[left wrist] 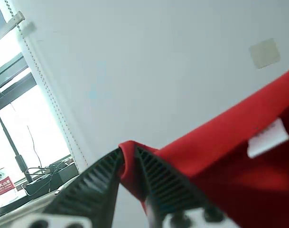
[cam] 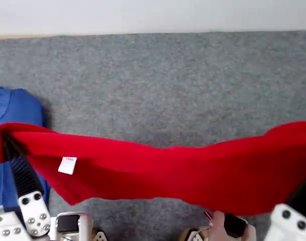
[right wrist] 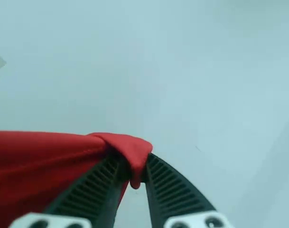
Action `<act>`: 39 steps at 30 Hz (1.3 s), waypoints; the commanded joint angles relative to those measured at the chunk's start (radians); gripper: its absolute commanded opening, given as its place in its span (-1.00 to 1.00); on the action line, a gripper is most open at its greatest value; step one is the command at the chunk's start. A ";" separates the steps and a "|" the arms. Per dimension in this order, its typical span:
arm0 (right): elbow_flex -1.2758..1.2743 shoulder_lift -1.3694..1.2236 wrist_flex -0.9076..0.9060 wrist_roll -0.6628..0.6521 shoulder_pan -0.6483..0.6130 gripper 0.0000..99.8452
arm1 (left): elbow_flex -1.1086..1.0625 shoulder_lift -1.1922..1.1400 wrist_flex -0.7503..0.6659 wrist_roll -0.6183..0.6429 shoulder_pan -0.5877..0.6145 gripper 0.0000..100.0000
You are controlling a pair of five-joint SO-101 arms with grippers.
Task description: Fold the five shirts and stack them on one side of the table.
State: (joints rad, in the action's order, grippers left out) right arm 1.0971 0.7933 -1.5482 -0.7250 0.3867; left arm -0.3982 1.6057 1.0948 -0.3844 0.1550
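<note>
**A:** Where is the red shirt [cam: 193,170] relative to the pincers?

**B:** It hangs between the two. The left pincer [left wrist: 128,154] has one end of it bunched between its ribbed black fingers [left wrist: 158,180], pressed tight on the cloth. The right pincer [right wrist: 134,164] grips the other end the same way, with a small fold of red poking out past its tips.

**A:** And where is it over the table?

**B:** It is lifted above the grey table [cam: 168,75] and stretched across the near part from the left side to the right. The middle dips lower than the ends. I cannot tell whether its bottom edge touches the surface.

**A:** How does it look?

**B:** Plain bright red and mostly smooth, hanging like a wide band. A small white label [cam: 67,165] shows on it near the left pincer's end.

**A:** Anything else there?

**B:** A blue shirt [cam: 19,108] lies on the table at the left side, partly hidden behind that end of the red one.
</note>
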 commanded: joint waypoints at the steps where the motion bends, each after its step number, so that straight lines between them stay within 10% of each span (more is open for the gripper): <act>1: 0.011 0.002 0.015 -0.023 0.016 -0.98 | 0.005 -0.002 -0.028 0.000 0.006 -0.99; 17: -0.451 -0.008 -0.010 0.063 0.012 -0.98 | -0.288 -0.009 0.003 -0.003 0.003 -0.99; 39: -1.465 -0.008 0.685 0.123 -0.176 -0.98 | -1.073 -0.012 -0.707 -0.078 -0.003 -0.99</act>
State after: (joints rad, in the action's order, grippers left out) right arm -0.3437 0.7748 -0.9467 -0.6114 0.2179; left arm -1.4446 1.5950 0.4488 -0.4396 0.1504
